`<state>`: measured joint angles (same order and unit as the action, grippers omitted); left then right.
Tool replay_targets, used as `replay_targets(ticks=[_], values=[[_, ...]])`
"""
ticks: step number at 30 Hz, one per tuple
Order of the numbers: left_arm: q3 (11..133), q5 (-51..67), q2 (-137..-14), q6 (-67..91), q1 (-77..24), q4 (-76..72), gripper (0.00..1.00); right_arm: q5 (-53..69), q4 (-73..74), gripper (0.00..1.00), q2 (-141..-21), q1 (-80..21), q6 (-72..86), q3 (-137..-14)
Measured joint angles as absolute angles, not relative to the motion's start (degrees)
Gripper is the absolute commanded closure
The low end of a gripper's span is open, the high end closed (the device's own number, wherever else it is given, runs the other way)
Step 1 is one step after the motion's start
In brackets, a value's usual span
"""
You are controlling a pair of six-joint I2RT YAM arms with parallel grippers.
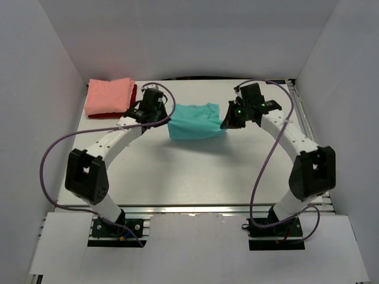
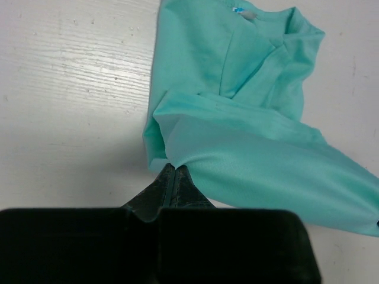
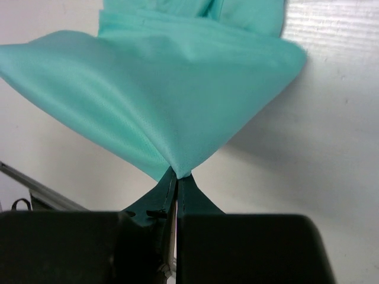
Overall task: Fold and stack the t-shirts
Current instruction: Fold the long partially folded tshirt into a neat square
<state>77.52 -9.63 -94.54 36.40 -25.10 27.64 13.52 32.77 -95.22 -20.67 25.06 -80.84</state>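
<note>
The teal t-shirt (image 1: pixel 195 121) hangs partly folded between my two grippers above the middle of the table. My left gripper (image 1: pixel 164 118) is shut on its left edge; in the left wrist view (image 2: pixel 173 167) the cloth (image 2: pixel 249 148) runs up from the closed fingertips. My right gripper (image 1: pixel 226 122) is shut on its right edge; in the right wrist view (image 3: pixel 176 173) the cloth (image 3: pixel 160 89) fans out from the tips. The salmon-pink t-shirt (image 1: pixel 109 96) lies folded at the back left on top of the dark red t-shirt (image 1: pixel 132 94), of which only a thin edge shows.
White walls enclose the table (image 1: pixel 195 177) on the left, back and right. A purple cable (image 1: pixel 59 145) loops off the left arm and another (image 1: pixel 263 171) off the right arm. A metal rail (image 1: pixel 305 127) runs along the table's right edge.
</note>
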Motion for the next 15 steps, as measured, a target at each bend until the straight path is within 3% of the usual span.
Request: replay_targets(ticks=[7, 15], values=[[70.0, -9.2, -85.8, 38.2, -29.4, 27.9, 1.00, 14.1, 33.0, 1.00, -84.7, -21.3, 25.3, -71.6], [68.3, -10.8, -81.8, 40.3, -33.1, 29.5, 1.00, 14.1, 34.0, 1.00, -81.1, -21.8, 25.4, -67.9]])
